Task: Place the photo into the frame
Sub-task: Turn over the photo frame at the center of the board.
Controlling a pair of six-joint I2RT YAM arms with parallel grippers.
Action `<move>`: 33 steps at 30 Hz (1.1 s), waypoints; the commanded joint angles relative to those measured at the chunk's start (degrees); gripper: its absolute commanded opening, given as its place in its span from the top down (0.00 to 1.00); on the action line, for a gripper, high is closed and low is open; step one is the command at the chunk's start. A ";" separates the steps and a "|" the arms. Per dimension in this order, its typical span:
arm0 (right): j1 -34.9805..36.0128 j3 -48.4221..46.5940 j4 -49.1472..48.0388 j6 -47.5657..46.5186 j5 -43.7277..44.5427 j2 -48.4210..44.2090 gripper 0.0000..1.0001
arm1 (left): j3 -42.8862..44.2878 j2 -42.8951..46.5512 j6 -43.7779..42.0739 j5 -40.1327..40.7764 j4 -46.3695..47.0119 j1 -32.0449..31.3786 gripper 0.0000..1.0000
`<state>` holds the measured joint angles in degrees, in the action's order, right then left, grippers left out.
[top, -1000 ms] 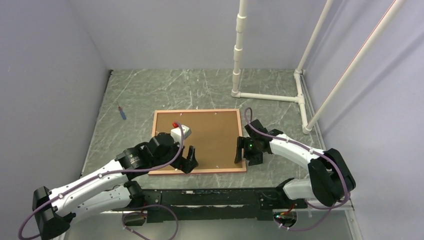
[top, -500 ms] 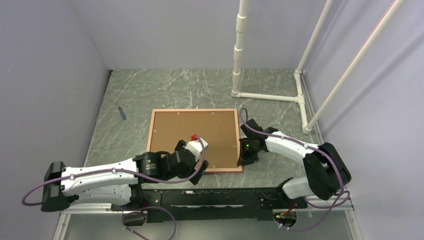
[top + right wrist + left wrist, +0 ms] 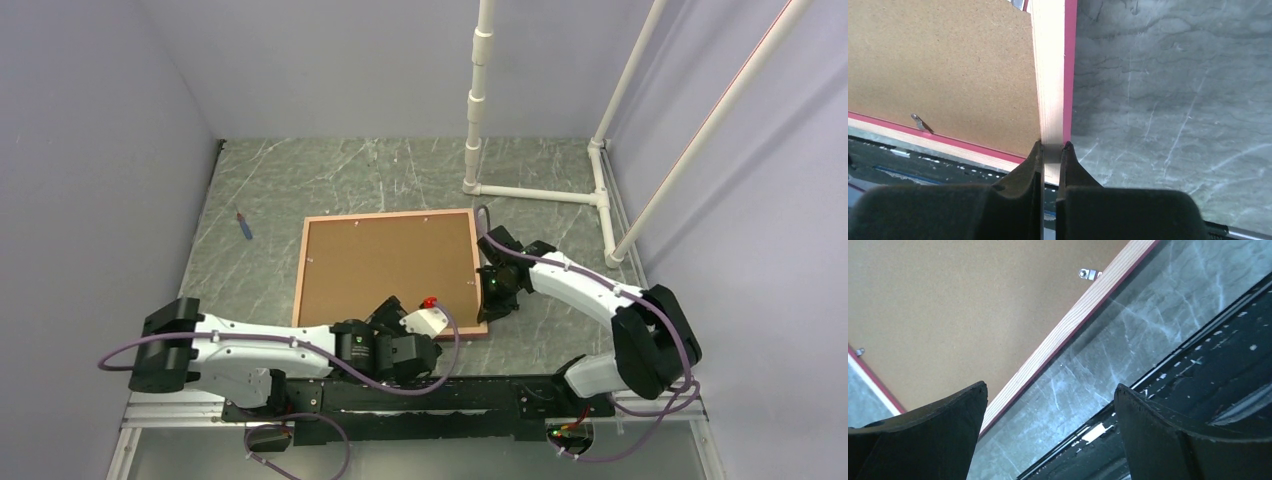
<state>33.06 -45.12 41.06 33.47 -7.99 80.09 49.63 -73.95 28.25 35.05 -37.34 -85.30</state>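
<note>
**Fig.** Left arm [image 3: 250,345] and right arm [image 3: 590,290] are showing white shells between black drum-shaped joints. A purple cable [image 3: 118,348] is looping along each. Left hand [image 3: 1048,390] and right hand [image 3: 1052,146] are presenting matte black tapered fingers. Green lamps are glowing at the wrists.

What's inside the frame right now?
A brown backing board fills the frame, which lies back-side up, with small metal tabs along its inner edge. Anything beneath the board is covered, so it cannot be seen.
</note>
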 commanded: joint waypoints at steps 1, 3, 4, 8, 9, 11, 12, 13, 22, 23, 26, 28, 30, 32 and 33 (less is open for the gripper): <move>-0.47 -6.92 3.58 -1.07 -0.71 -4.61 1.00 | 3.80 -3.93 1.85 6.45 -4.90 -1.50 0.00; -0.51 -8.47 4.79 -1.29 -1.43 -5.42 1.00 | 4.89 -6.18 2.50 7.65 -6.67 -1.77 0.01; -0.55 -9.17 5.30 -1.38 -1.82 -5.85 1.00 | 5.29 -6.88 2.98 8.15 -7.21 -1.98 0.01; -0.54 -11.42 6.69 -1.48 -3.96 -7.41 1.00 | 5.44 -8.86 3.54 10.33 -8.27 -2.18 0.01; -0.54 -11.80 6.81 -1.43 -4.61 -7.83 1.00 | 5.48 -9.23 3.67 11.22 -8.58 -2.18 0.01; -0.56 -12.51 7.26 -1.35 -5.49 -8.51 1.00 | 6.05 -10.25 4.64 13.47 -10.22 -2.18 0.01; -0.52 -12.73 7.53 -1.31 -5.77 -8.78 1.00 | 6.54 -11.04 5.55 14.71 -11.45 -2.22 0.01; -0.56 -12.97 7.75 -1.31 -6.09 -8.93 1.00 | 7.12 -11.80 6.46 16.01 -12.99 -2.16 0.01; -0.54 -13.19 7.75 -1.31 -8.65 -10.02 1.00 | 14.31 -22.78 23.15 29.00 -32.54 -2.07 0.14; -0.55 -13.23 7.69 -1.24 -8.92 -10.13 1.00 | 14.63 -23.37 22.63 29.32 -32.30 -1.84 0.16; -0.56 -13.53 7.74 -1.26 -9.32 -10.39 1.00 | 13.49 -23.08 15.68 28.43 -25.01 -1.02 0.20; -0.51 -13.88 8.10 -1.43 -9.41 -10.55 1.00 | 11.86 -21.73 10.23 26.93 -19.38 -0.36 0.22; -0.54 -14.15 8.41 -1.48 -9.41 -10.75 1.00 | 9.57 -19.36 5.88 25.12 -14.54 0.59 0.26; -0.50 -14.25 8.45 -1.48 -9.75 -10.97 1.00 | 7.85 -17.33 2.34 23.13 -10.34 1.53 0.41; -0.51 -14.26 8.43 -1.55 -9.99 -11.00 1.00 | 7.17 -16.38 1.21 22.59 -9.03 2.02 0.43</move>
<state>32.29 -55.53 50.98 32.58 -12.16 72.05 59.02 -95.46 37.76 58.67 -55.00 -85.25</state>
